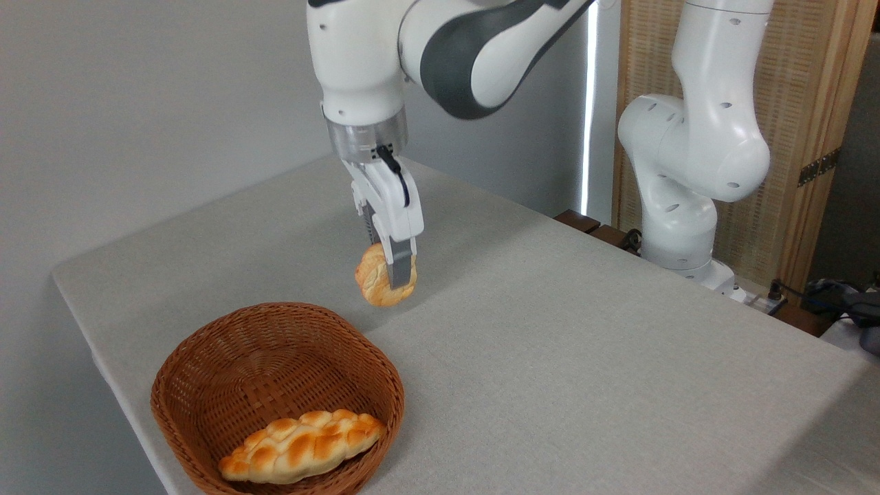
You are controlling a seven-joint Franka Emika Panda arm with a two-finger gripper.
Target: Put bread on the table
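Near finger (399,269) covers the middle of the bun (377,275) and hides the far finger, basket (206,371) front rim and table (584,357) near edge run off the bottom of the picture below the bun, arm (474,55) top cropped.

Arm reaches down, pincer (393,271) clamped on the bun, hanging.

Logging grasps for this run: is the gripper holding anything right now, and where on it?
Yes. The gripper is shut on the small round golden-brown bun, pinched across its middle, hanging above the light grey table.
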